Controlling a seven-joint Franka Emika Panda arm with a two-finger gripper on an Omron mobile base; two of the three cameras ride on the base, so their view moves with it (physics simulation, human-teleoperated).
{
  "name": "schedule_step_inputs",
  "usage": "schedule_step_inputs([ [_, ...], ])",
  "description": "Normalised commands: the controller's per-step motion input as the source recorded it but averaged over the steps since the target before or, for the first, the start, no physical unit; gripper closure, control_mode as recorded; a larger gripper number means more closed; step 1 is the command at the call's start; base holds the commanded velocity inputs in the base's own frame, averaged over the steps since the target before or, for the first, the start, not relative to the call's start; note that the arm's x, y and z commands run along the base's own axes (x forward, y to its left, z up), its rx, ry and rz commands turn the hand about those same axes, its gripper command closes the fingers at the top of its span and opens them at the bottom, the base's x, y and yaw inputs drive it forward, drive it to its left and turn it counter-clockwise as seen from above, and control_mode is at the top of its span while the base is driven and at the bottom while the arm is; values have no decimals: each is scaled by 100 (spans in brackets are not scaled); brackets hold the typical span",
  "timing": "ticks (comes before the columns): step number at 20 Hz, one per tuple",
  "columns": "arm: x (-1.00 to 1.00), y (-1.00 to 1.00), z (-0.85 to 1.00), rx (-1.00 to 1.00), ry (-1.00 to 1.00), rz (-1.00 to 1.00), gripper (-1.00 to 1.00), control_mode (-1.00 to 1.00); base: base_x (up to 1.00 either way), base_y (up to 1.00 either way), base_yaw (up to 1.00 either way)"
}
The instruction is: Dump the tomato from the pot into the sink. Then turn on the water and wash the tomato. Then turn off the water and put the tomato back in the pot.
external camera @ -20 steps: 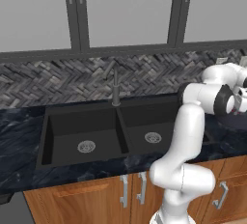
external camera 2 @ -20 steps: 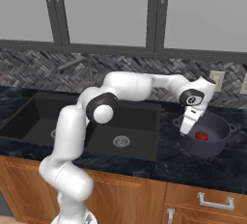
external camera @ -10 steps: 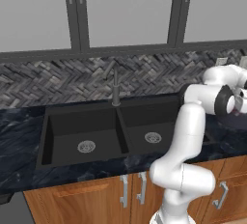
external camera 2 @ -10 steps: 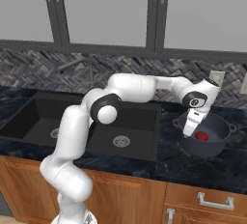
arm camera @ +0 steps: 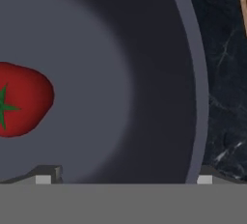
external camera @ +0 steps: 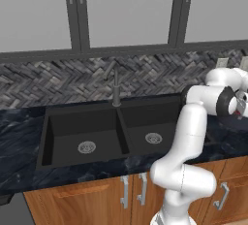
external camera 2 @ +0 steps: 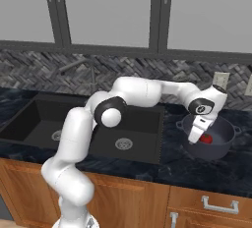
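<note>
Here the two-finger gripper (external camera 2: 196,138), jaws spread astride the rim of the dark round pot (external camera 2: 220,146), seemingly prepared to tip out the glossy red tomato (arm camera: 21,98).

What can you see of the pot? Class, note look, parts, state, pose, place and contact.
The pot is dark, round and deep, matte-looking, with a small loop handle at its rim. It stands upright on the dark marbled counter, right of the sink. The tomato lies inside on its floor. The gripper reaches in over its near rim, one finger inside the wall, one outside.
</note>
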Motion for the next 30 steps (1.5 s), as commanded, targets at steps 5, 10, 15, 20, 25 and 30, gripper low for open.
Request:
schedule_step_inputs([
  [5,0,0,-37,-5,0,-4,-100,-100,0,0,0],
  [10,-3,2,-41,-12,-2,0,-100,-100,0,0,0],
  [15,-6,28,-55,-22,-2,0,100,-100,0,0,0],
  [20,-19,19,-71,-13,0,0,100,-100,0,0,0],
  [25,-14,7,-75,-7,0,0,100,-100,0,0,0],
  [30,-9,5,-33,-11,-1,0,100,-100,0,0,0],
])
